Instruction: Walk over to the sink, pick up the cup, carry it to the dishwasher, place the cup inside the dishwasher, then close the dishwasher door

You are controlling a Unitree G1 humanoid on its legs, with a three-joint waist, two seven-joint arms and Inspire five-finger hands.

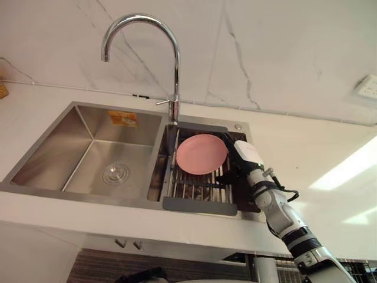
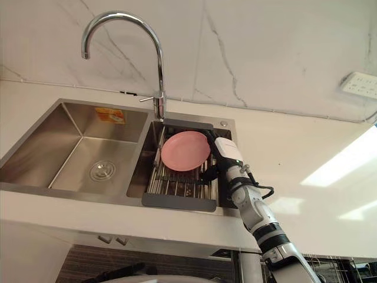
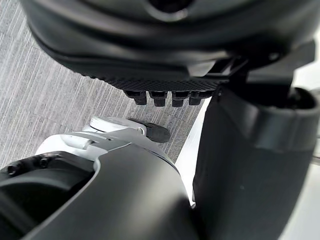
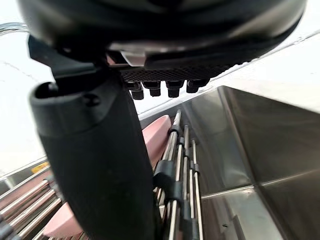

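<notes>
Head view: sink (image 1: 70, 194) set in worktop (image 1: 306, 159). Pink plate (image 1: 201, 154) stood on edge in rack (image 1: 194, 187) at frame centre, below faucet (image 1: 175, 59). Plate propped by bars, judged for draining, face tilted toward camera. Right hand (image 1: 247, 154) placed just beside plate's right rim, judged as reach for pickup. Cup's place, heading and long axis cannot be told.
Left wrist view: left hand (image 3: 240, 165) hung over floor (image 3: 40, 100), fingers (image 3: 160, 97) released, idle.
Right wrist view: fingers released, nothing grasped; rack bars and plate seen just beyond.
</notes>
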